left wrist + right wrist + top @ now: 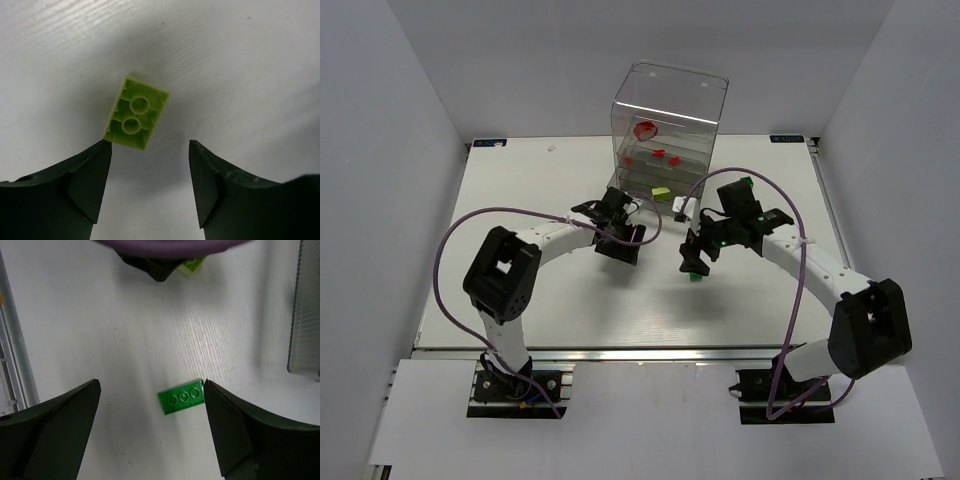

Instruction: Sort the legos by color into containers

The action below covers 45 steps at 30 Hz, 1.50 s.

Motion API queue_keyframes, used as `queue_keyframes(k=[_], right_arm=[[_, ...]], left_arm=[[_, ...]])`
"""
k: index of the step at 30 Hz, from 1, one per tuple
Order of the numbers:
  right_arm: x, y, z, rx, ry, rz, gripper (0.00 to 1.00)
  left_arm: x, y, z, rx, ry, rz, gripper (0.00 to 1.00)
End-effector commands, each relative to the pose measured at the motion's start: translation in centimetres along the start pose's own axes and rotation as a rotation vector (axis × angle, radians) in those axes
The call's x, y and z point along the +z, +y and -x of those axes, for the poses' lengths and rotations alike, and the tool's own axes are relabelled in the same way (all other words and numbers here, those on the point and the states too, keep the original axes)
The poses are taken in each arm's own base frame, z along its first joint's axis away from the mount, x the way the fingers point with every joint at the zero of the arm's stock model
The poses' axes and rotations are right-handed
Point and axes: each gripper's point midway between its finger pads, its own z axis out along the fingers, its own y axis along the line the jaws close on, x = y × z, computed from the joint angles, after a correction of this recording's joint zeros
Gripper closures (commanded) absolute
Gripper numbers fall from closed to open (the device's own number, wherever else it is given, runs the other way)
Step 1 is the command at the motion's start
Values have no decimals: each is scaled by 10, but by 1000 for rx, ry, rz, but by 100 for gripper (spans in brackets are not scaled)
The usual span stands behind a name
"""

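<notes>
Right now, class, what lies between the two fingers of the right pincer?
In the right wrist view, a green brick lies on the table between the fingers of the right pincer.

A yellow-green brick (136,112) lies upside down on the table (250,50), skewed, its hollow underside with two round tubes facing up. A green brick (182,397), narrow with three circles in a row, lies flat on the table, slightly tilted and apart from the container. The tall clear container (695,100) stands upright at the table's far side. On its shelves sit a larger rounded red piece (645,129) and, lower, small red bricks (658,153). Another yellow-green brick (662,193) sits at its base.
</notes>
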Motion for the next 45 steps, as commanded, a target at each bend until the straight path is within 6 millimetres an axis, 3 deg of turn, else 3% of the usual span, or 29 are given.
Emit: queue_keyframes(k=[1,4,9,16,19,23,25,28,30,32,33,34,37,40,41,42,44,45], right_arm=[[-15,-3,19,-31,-76,-47,11],[-19,-5,20,-30,-84,-59,11],[-21,-7,16,-15,-81,-62,11],[-21,-10,15,3,-84,-60,11],[-22,-12,14,4,-83,-65,11],[-23,-14,11,11,-79,-70,11],[-24,-13,11,13,-80,-71,11],[-25,-14,10,18,-81,-77,12],[-26,-16,8,20,-79,-92,13],[-28,-22,6,43,-78,-138,19],[-29,-26,8,43,-91,-165,27],[-30,-29,5,68,-88,-191,51],[-31,-32,7,93,-102,-217,100],[-32,-33,7,104,-100,-225,100],[-33,-34,7,106,-102,-231,100],[-33,-34,7,106,-100,-235,100],[-36,-35,6,102,-102,-255,100],[-37,-36,6,100,-103,-262,100]], left_arm=[[-4,16,36,136,-93,139,27],[6,20,35,164,-80,198,27],[-1,33,52,169,-154,303,29],[14,32,49,183,-121,289,30],[18,27,47,183,-118,257,36],[17,19,44,173,-112,212,55],[16,16,40,152,-108,196,71],[2,8,45,109,-145,166,88],[-19,-2,59,74,-213,131,98],[-46,-19,83,56,-326,62,98],[-57,-20,94,45,-380,47,99],[-70,-24,112,35,-458,16,99],[-104,-26,159,16,-614,27,99],[-94,-16,181,-33,-607,58,100],[-106,-20,204,-63,-655,56,100],[-92,-18,207,-78,-630,67,100],[-102,-14,233,-134,-682,86,100],[-87,-9,234,-153,-654,110,99]])
